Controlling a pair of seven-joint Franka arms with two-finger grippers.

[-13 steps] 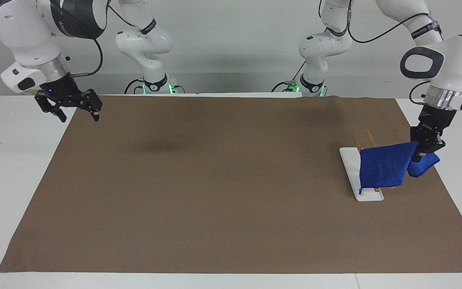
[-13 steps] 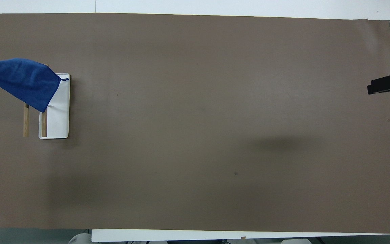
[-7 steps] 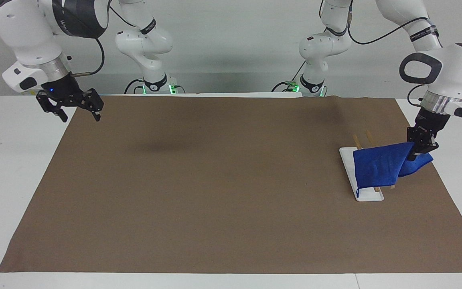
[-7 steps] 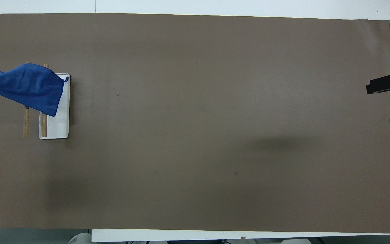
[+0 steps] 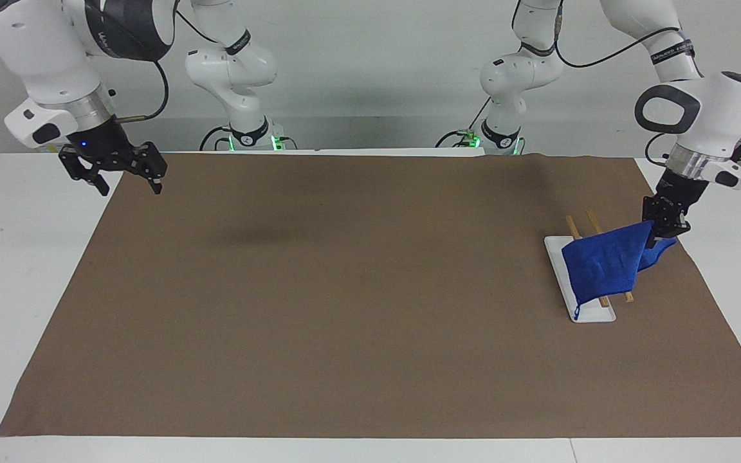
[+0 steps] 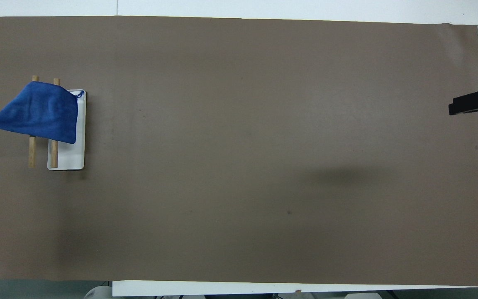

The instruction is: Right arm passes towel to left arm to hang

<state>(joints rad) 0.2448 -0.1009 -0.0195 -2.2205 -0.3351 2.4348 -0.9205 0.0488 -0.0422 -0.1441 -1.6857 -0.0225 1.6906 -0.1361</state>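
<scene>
**Draping the towel over the rack**

Best done by easing the small royal-blue fuzzy towel [image 5: 602, 268] evenly across both wooden rails [image 5: 592, 222] of the white-based rack [image 5: 560, 263] before release. Left claw [image 5: 663, 226] clamped on a towel corner over the rack. Right claw [image 5: 123, 170] spread open, empty, waiting at the right arm's end of the worktop.

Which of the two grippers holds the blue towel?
The left gripper, over the wooden rack, grips the towel; the right gripper hangs empty, fingers apart.
</scene>
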